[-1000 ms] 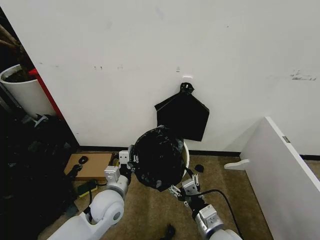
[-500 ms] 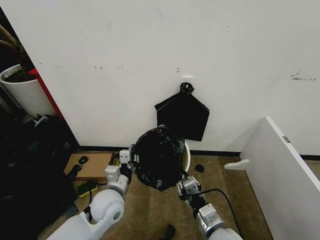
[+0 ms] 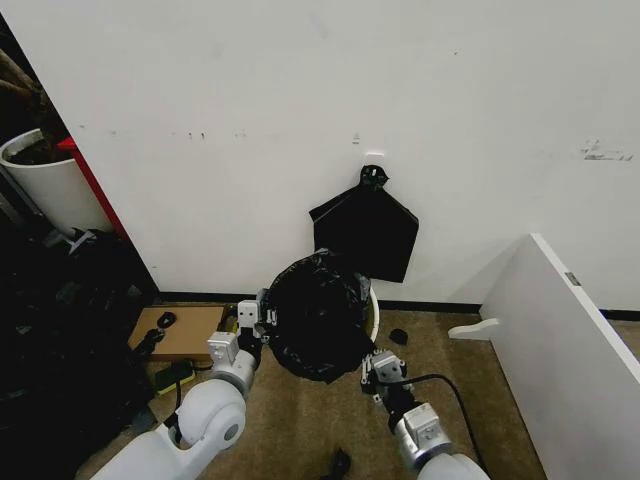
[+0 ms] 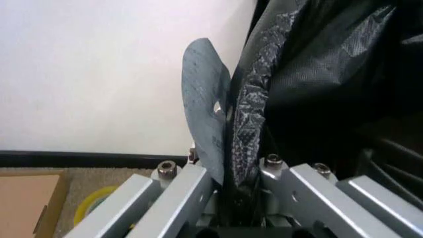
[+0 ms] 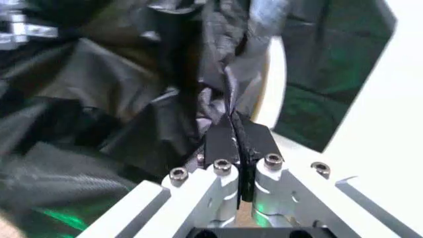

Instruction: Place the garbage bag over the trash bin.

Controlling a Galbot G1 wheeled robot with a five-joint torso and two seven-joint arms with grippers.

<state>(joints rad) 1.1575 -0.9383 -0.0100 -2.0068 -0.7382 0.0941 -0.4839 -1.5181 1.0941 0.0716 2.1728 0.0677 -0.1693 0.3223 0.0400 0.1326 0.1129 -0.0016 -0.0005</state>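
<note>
Your left gripper [image 4: 228, 148] and right gripper [image 5: 235, 134] each pinch the garbage bag [image 3: 315, 315] at opposite sides of the trash bin [image 3: 374, 305].

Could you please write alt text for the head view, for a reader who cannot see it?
A crinkled black garbage bag covers most of a white trash bin standing against a white wall. The left gripper pinches the bag's left side and the right gripper its lower right edge.
</note>
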